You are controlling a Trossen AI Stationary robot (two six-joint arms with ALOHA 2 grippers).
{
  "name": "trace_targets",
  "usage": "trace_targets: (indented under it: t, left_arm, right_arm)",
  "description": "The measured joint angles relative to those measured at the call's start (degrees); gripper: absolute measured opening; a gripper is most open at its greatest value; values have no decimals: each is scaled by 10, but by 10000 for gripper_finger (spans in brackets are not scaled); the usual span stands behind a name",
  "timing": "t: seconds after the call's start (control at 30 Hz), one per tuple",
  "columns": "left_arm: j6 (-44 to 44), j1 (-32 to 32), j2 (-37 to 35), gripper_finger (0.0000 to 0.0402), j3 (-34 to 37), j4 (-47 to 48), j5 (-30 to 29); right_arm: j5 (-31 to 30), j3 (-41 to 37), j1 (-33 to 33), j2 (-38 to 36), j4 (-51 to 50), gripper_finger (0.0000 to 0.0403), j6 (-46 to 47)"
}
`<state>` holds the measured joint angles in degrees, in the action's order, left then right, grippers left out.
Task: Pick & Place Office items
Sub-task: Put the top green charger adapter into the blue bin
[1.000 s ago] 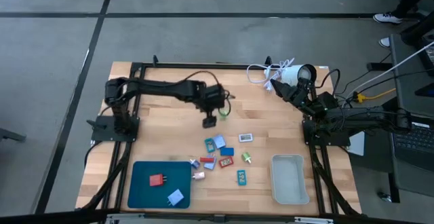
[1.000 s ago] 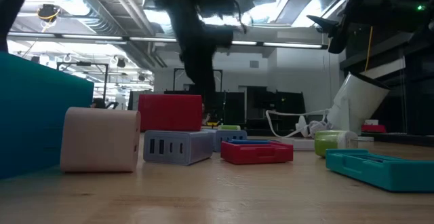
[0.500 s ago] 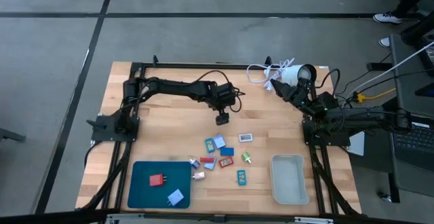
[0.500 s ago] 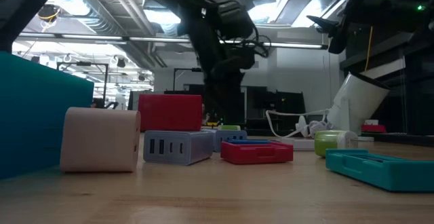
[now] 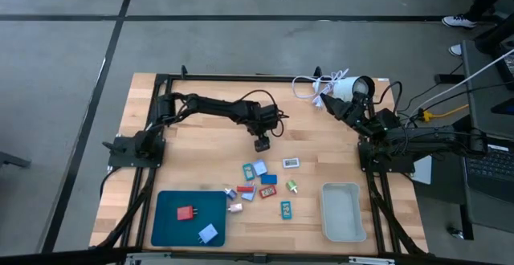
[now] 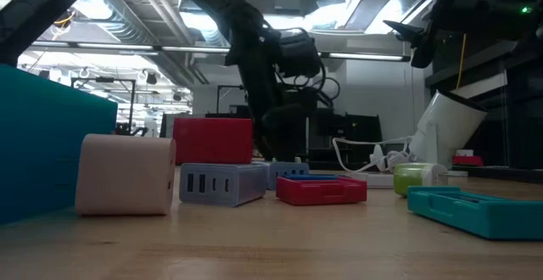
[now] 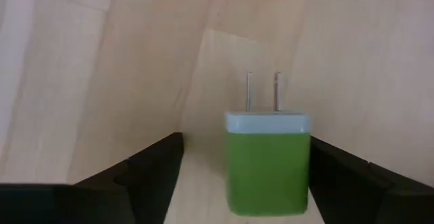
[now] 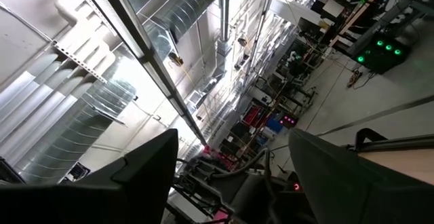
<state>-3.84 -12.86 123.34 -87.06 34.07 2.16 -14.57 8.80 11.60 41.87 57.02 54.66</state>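
A green plug charger (image 7: 267, 161) with a white top and two prongs lies flat on the wooden table, mid-table toward the far side. My left gripper (image 5: 262, 143) stands low over it, pointing steeply down and open, one finger on each side of it (image 7: 244, 176). Several small colourful office items (image 5: 265, 181) lie clustered nearer the front, and in the low view they show as a red block (image 6: 212, 140), a pink block (image 6: 127, 175) and a teal piece (image 6: 475, 209). My right gripper (image 8: 234, 176) is raised at the table's right edge, open, pointing up into the room. My left gripper comes at the green charger from above, its fingers along the charger's two long sides. One finger (image 7: 339, 183) stands right against the side (image 7: 306, 170), and I cannot tell whether it touches. The other finger (image 7: 152, 173) is clear of it. The charger lies flat on the table.
A blue tray (image 5: 169, 225) at the front left holds a red and a light blue piece. A white bin (image 5: 341, 212) stands at the front right. A white lamp (image 5: 350, 88) with its coiled cord (image 5: 309, 87) lies at the far right, close to the right arm.
My left gripper has moved toward the table's right edge and come down, from above the table's middle to low over the green charger. The right arm and the items have kept still.
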Motion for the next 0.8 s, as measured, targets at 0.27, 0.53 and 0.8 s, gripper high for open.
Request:
trace_targets:
  t: [0.27,0.53,0.8]
  left_arm:
    - [-4,-15,-49,137,-15,12,73]
    - [-4,-62,-221,137,-21,40,187]
    - [4,-46,-396,137,-22,216,299]
  right_arm:
    - [0,0,0,0,0,284,0]
    - [0,0,0,0,0,284,-11]
    - [0,0,0,0,0,284,-12]
